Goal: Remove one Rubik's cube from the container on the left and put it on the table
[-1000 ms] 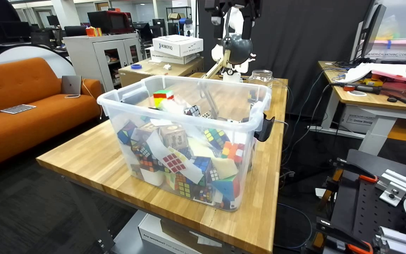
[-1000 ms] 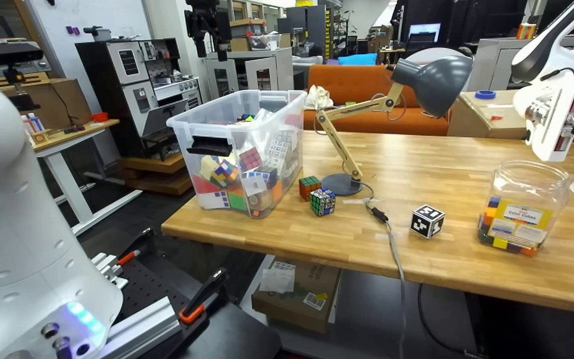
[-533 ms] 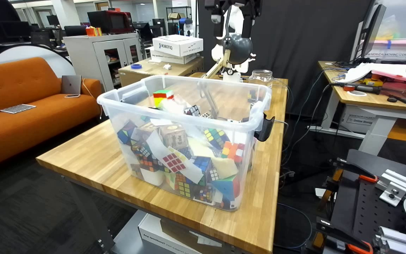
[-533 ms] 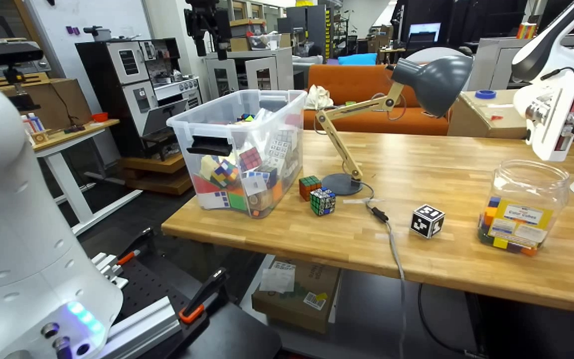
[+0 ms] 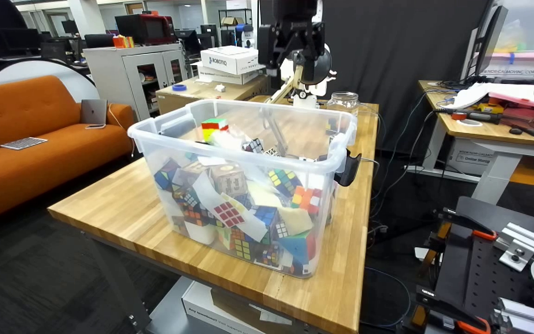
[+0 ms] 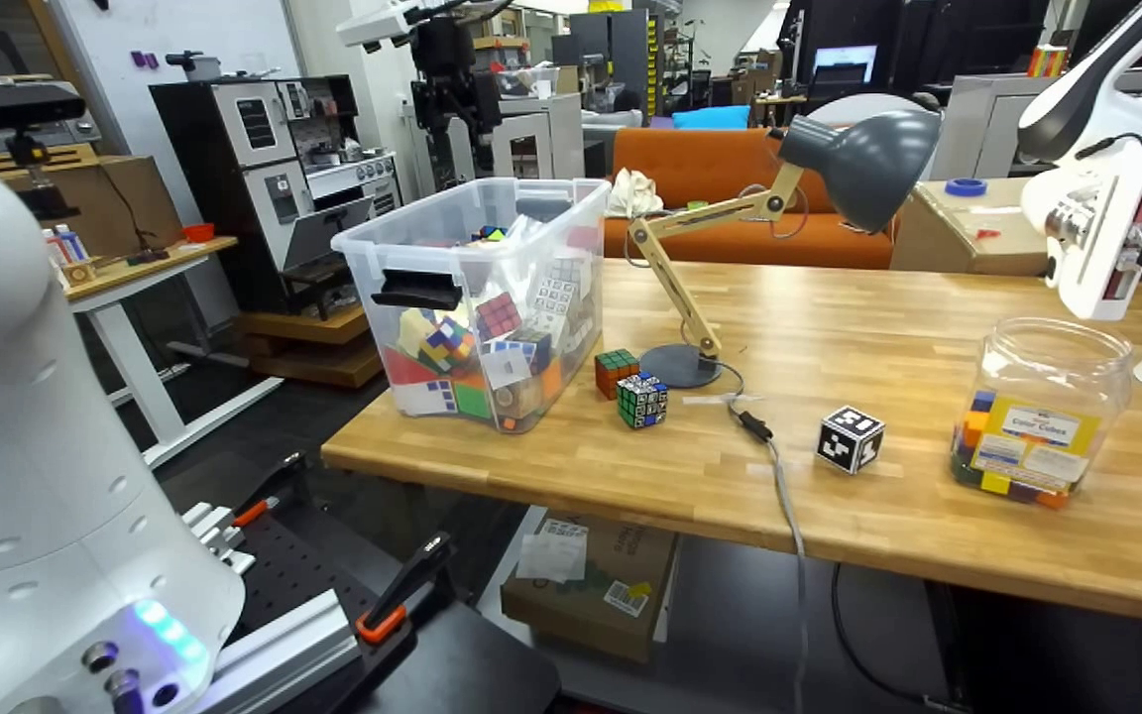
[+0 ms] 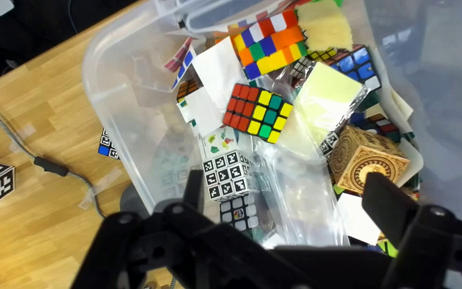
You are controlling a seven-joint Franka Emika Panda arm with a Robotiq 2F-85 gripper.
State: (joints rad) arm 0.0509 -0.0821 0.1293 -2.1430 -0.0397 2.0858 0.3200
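My gripper (image 7: 285, 182) is open and empty, pointing down above the see-through container (image 6: 402, 243). It also shows in both exterior views, over the bin's rim height (image 5: 292, 76) (image 6: 462, 167). The container stands on the wooden table (image 6: 789, 307) and holds several cubes among papers and plastic bags. In the wrist view, a Rubik's cube with red and yellow-green faces (image 7: 257, 112) lies on top near the middle. A black-and-white tag cube (image 7: 225, 176) and a grey-faced cube (image 7: 239, 212) lie by the left finger. A carved brown cube (image 7: 367, 160) lies partly behind the right finger.
A desk lamp (image 6: 873, 169) stands beside the container. Two cubes (image 6: 617, 373) (image 6: 641, 400) sit on the table by its base. A tag cube (image 6: 851, 439), a lamp cord (image 6: 754, 426) and a clear jar (image 6: 1042, 416) are farther along. A white robot arm (image 6: 1096, 188) stands beyond.
In the last half second my gripper has moved lower and sideways, toward the space over the container. The container, the cubes and the table have not moved.
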